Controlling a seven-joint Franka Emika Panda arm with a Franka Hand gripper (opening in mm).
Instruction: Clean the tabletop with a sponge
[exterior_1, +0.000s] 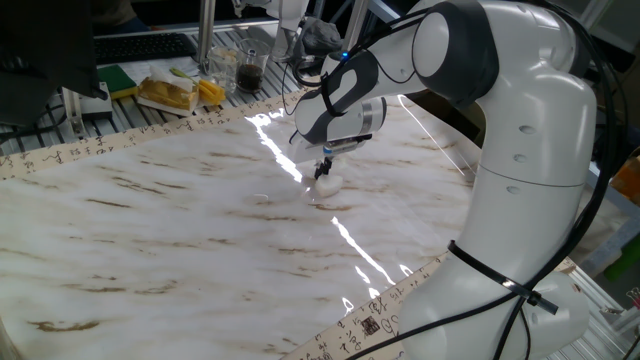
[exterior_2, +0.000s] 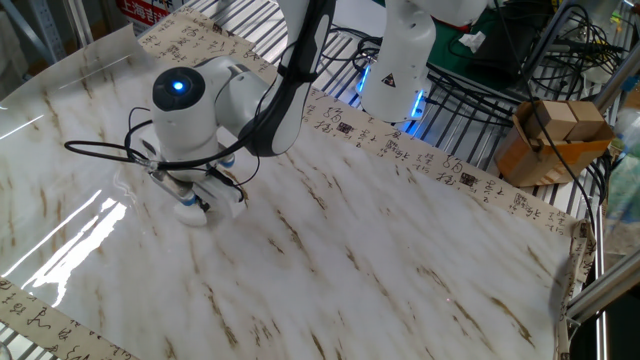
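sponge (exterior_1: 328, 184) sits on the marble surface (exterior_1: 180, 230) near its far edge, between the fingers (exterior_2: 200, 203) of the gripper (exterior_1: 322, 172). gripper is still closing; next, press down and wipe across.

Behind the scene, a slatted metal bench (exterior_1: 100, 115) carries clutter — a glass jar (exterior_1: 250, 72), yellow packets (exterior_1: 170, 95). On the far side, a cardboard box (exterior_2: 548, 140) sits among black cables (exterior_2: 500, 70).
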